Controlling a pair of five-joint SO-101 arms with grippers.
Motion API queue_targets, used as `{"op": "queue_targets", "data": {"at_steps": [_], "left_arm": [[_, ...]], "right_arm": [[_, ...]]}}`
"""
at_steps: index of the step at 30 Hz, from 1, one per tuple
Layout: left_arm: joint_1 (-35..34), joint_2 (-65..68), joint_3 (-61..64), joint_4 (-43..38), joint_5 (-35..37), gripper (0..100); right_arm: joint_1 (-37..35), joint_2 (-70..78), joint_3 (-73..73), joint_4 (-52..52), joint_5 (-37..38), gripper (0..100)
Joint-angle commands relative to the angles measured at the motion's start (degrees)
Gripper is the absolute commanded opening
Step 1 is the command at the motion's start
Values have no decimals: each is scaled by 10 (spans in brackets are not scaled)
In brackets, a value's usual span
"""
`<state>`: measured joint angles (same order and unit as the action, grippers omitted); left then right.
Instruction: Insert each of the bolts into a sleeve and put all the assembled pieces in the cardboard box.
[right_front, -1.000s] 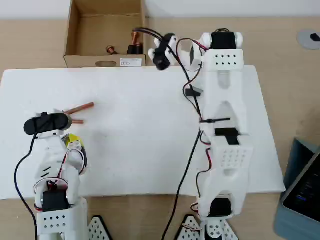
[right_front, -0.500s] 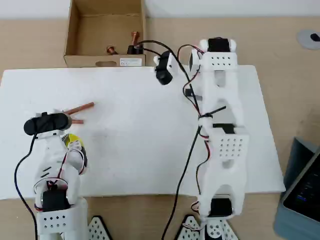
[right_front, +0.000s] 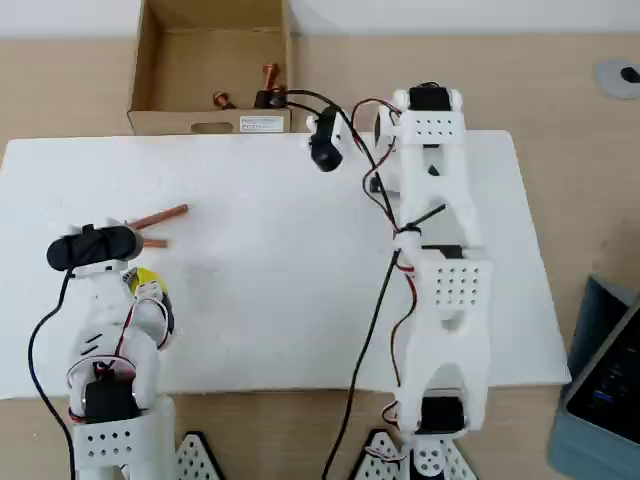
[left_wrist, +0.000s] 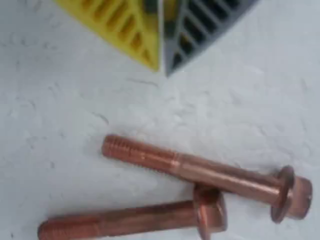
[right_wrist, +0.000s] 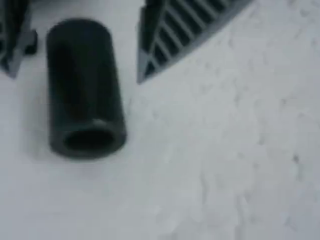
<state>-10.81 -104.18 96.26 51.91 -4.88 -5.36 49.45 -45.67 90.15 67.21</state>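
1. Wooden tabletop (right_front: 570, 150) carries a white mat (right_front: 280, 290), with both arms based at the mat's near edge.
2. A cardboard box (right_front: 140, 70) stands open just past the mat's far edge, toward the left. In its near right corner lie 2 copper pieces (right_front: 266, 84), at least 1 of them with a black part on it.
3. 2 loose copper bolts rest on the left part of the mat, close to the left arm's wrist. The first bolt (left_wrist: 200, 172) lies bare and whole. The second bolt (left_wrist: 125, 220) lies alongside, its head right against the first bolt's shank; contact cannot be confirmed.
4. From the high view, the first bolt sits slanted and the second is partly hidden under the left wrist.
5. The left gripper (left_wrist: 162, 62) hovers just beside the bolts. Its yellow and grey tips are pressed together with nothing between them.
6. The right arm stretches to the mat's far edge, near the box's right corner.
7. The right gripper (right_wrist: 77, 70) stands spread wide, with a black sleeve (right_wrist: 85, 115) lying on the mat between its fingers (right_wrist: 190, 30). Neither finger visibly touches the sleeve, and the sleeve's open bore is empty.
8. A grey device (right_front: 610, 380) sits at the table's right edge, off the mat.
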Motion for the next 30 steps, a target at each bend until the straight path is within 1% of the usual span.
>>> {"op": "queue_targets", "data": {"at_steps": [1,4,9,15,18,22,26,30], "left_arm": [[-6,-4,8,2,-4,2],[-6,-4,8,2,-4,2],[-6,-4,8,2,-4,2],[-5,-4,8,2,-4,2],[-4,-4,8,2,-5,2],[-3,-4,8,2,-6,2],[-5,-4,8,2,-5,2],[-3,-4,8,1,-7,2]], "right_arm": [[-5,2,0,-7,4,175],[-9,15,0,-6,4,155],[-18,28,0,-4,2,5],[-27,24,-16,9,-7,10],[-34,22,-80,50,-45,10],[-51,21,-173,116,-77,10],[-56,19,-240,123,-136,10],[-56,16,-275,123,-193,10]]}}
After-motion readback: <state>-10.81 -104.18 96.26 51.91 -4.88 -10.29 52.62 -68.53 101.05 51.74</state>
